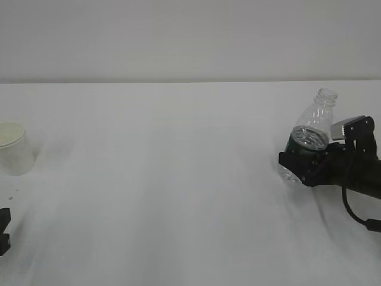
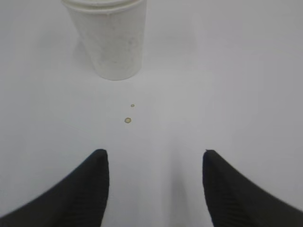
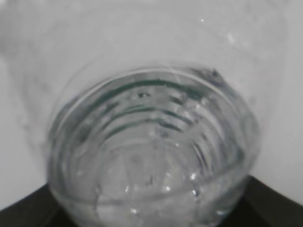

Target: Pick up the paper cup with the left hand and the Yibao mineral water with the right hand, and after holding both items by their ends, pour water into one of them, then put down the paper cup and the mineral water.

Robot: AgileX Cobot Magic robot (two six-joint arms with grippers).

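Gripping the Yibao mineral water [image 1: 311, 136] low on its body, the right end effector [image 1: 300, 167] has its two black fingers closed around the bottle's lower part, over the green label. The bottle leans a little, neck up and uncapped, base sticking out below the fingers. From the right wrist view the clear ribbed body fills almost everything, with water visible inside, so the hold looks deep and secure.

Over on the other side, the left end effector [image 2: 154, 189] stands wide and empty, low at the near edge of the table [image 1: 178, 179]. The paper cup [image 2: 109, 40] stands upright ahead of it, well apart from both fingertips and set somewhat left of the gap between them. Two small droplets [image 2: 128, 120] lie on the table between cup and fingers.

To my eye the step in hand is the bottle pickup. Picking up the cup well means shifting left first so the cup lines up with the gap, then advancing until the fingers flank its lower wall, and closing gently, since thin paper will buckle under a hard squeeze. The right arm would do best to hold the open bottle no more tilted than it is, or water may spill early.
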